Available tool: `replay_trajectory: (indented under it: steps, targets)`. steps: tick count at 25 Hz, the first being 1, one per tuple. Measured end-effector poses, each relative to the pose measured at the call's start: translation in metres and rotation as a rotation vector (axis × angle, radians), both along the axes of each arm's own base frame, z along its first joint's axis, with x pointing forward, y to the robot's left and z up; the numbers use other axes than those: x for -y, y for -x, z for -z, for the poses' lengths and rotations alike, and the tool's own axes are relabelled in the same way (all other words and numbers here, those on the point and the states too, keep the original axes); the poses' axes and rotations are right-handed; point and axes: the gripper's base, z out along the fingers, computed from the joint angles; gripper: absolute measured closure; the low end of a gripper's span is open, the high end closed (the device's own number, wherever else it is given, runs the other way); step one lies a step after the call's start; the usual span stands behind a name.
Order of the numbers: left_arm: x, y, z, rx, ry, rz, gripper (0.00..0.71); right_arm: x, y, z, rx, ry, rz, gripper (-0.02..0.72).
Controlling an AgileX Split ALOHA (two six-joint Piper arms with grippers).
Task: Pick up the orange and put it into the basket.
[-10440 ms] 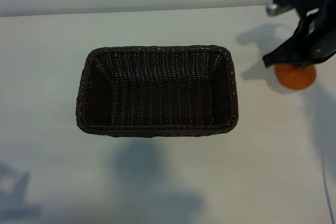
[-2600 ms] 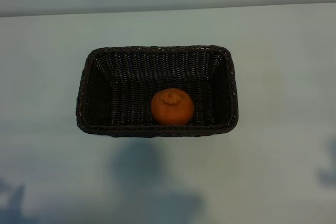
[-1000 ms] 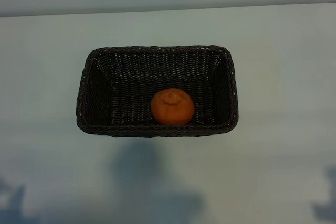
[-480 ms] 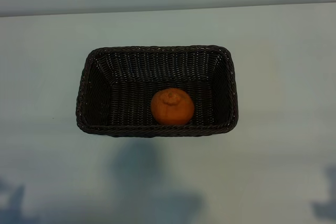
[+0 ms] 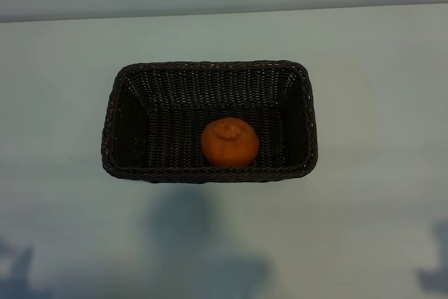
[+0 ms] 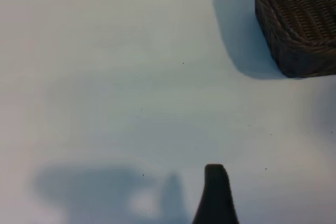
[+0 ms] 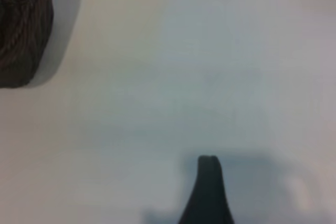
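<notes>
Orange point(image 5: 229, 143) sits inside the basket point(image 5: 208, 66), on the woven floor, close to the near long wall and a bit right of centre, puckered stem end facing up. Basket is dark brown wicker, rectangular, sloping sides, braided rim, standing flat on the pale table point(image 5: 378, 75). Exterior view shows neither arm, only soft shadows on the table below the basket and at the lower corners.

Left wrist view: one dark fingertip of the left gripper point(image 6: 214, 195) pokes in at the picture's edge, over bare table point(image 6: 105, 77), touching nothing. One corner of the basket point(image 6: 294, 24) shows farther off, well apart from the fingertip, casting a shadow beside it (orange not visible from here, only outer weave and rim). Left fingers stand closed together and empty.

Right wrist view: same story, a single dark fingertip of the right gripper point(image 7: 208, 192) over bare table point(image 7: 210, 51), its shadow just beside it. A corner of the basket point(image 7: 23, 24) appears at the far side, well apart from the fingertip. Right fingers are also closed together, nothing between them.

Both grippers hang off to either side of the basket, clear of it, above the table.
</notes>
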Motion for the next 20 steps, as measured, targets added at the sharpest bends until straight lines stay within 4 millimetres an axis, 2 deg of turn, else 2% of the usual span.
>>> replay_trajectory:
  steps: [10,20]
  targets:
    - [0.0,0.0,0.0,0.0,0.0,0.0,0.158,-0.0001,-0.002,-0.0044,0.055,-0.004,-0.079,0.15]
    - [0.0,0.0,0.0,0.0,0.0,0.0,0.158,0.0003,-0.0073,0.0042,0.039,0.002,-0.082,0.151]
